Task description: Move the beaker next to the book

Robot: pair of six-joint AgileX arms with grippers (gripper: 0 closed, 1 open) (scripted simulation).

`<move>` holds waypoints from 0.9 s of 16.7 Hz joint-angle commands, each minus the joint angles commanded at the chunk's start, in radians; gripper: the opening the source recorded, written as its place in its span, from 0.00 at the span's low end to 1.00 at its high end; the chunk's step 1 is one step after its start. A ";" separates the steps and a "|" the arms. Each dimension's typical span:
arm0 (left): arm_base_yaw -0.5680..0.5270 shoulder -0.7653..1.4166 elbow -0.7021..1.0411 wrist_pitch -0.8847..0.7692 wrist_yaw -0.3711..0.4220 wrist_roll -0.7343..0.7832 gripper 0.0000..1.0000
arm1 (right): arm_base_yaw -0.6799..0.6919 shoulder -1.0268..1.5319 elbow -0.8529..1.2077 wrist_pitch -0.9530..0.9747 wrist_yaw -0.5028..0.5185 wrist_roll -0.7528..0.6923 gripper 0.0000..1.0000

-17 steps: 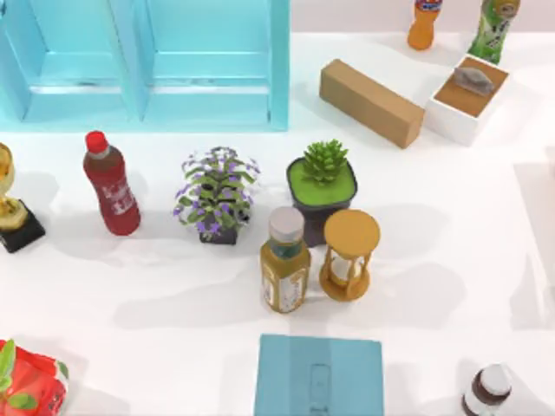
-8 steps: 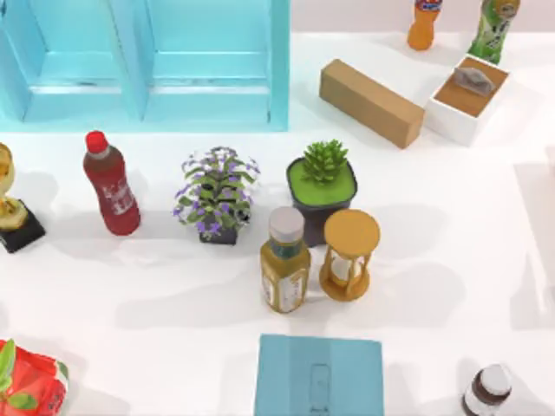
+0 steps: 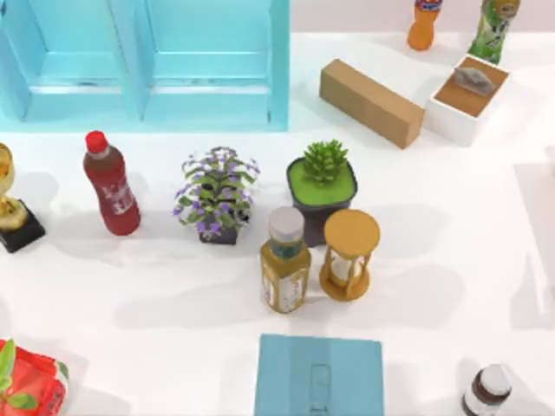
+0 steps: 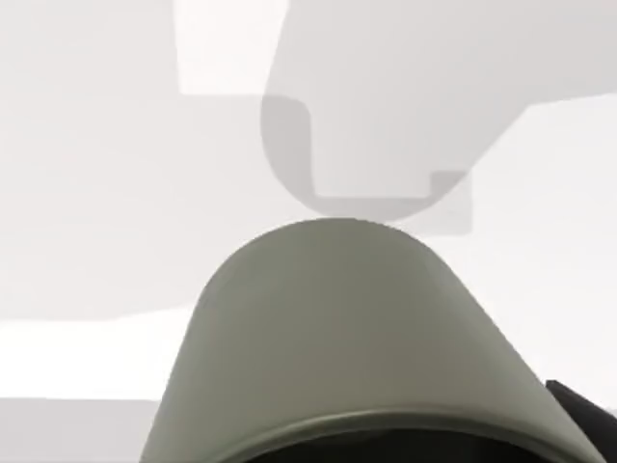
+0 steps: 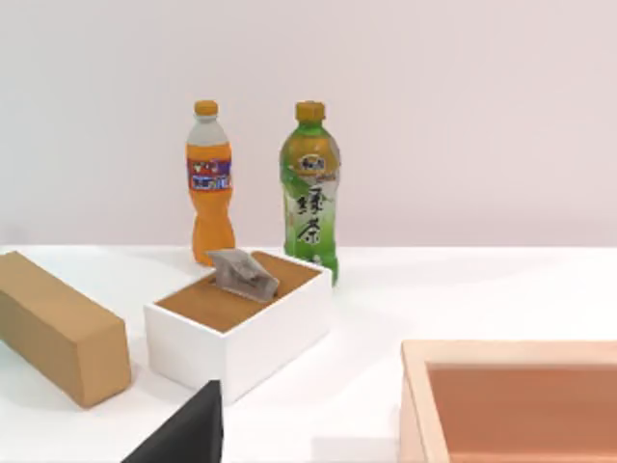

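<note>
The book (image 3: 319, 374) is a flat light-blue slab at the table's front edge, cut off by the top view's lower border. Just behind it stand a yellow bottle (image 3: 284, 260) and an orange hourglass (image 3: 349, 254). In the left wrist view a grey-green flaring vessel (image 4: 337, 328), which looks like the beaker, sits very close to the camera over a white surface. A dark corner of my left gripper (image 4: 583, 415) shows beside it. A dark wedge of my right gripper (image 5: 188, 434) points toward a white box (image 5: 236, 333).
Behind the book's row stand a succulent pot (image 3: 323, 182), a purple plant (image 3: 217, 195) and a red bottle (image 3: 111, 184). A blue cabinet (image 3: 147, 61) and a brown box (image 3: 370, 101) sit at the back. A dark bottle (image 3: 487, 392) stands right of the book.
</note>
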 joint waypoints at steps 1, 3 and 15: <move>-0.012 -0.010 0.005 -0.002 0.009 -0.028 0.00 | 0.000 0.000 0.000 0.000 0.000 0.000 1.00; -0.052 -0.037 0.021 -0.009 0.035 -0.121 0.00 | 0.000 0.000 0.000 0.000 0.000 0.000 1.00; -0.639 -0.263 0.077 -0.101 0.212 -1.426 0.00 | 0.000 0.000 0.000 0.000 0.000 0.000 1.00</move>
